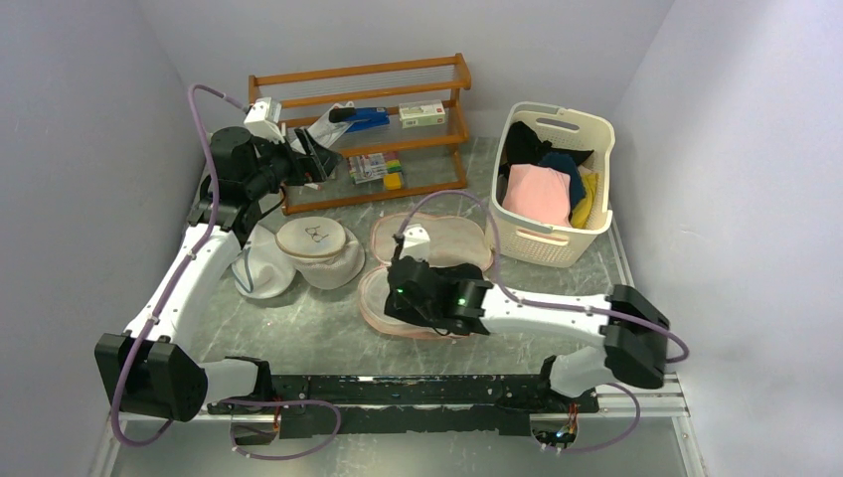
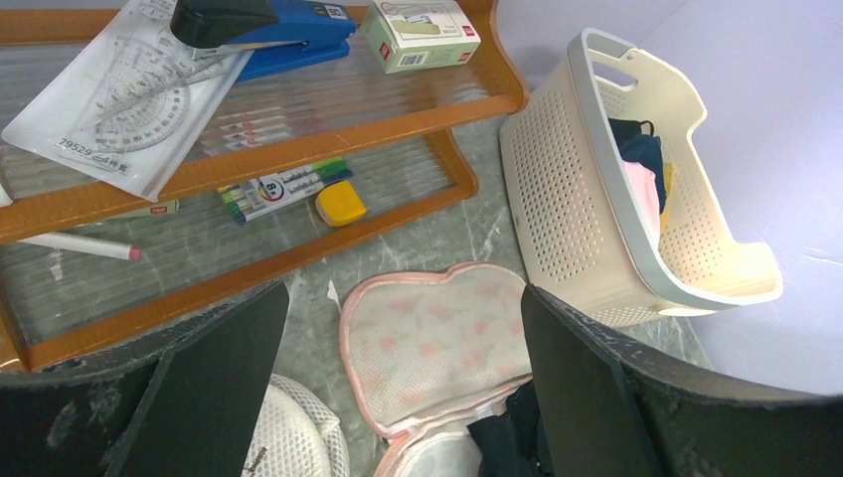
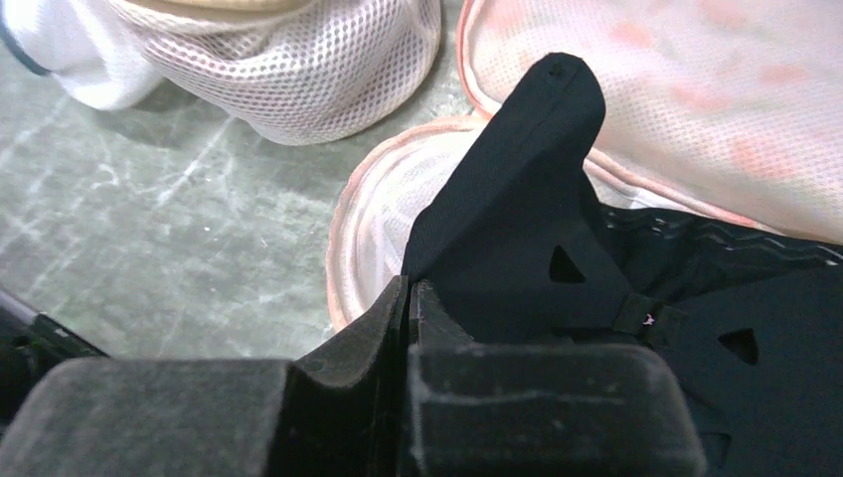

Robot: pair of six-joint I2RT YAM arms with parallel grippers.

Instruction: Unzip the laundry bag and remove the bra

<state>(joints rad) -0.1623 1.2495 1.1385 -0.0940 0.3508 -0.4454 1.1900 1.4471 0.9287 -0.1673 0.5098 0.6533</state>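
Right wrist: bra (image 3: 517,199), seemingly in bag (image 3: 373,238)

Wooden rack (image 1: 358,72), cream laundry basket (image 1: 552,243), white mesh bags (image 1: 320,260)

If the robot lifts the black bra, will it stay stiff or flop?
Probably floppy: the bra is thin fabric, bunched where the right gripper pinches it. Likely light; the mesh laundry bag might drag along.
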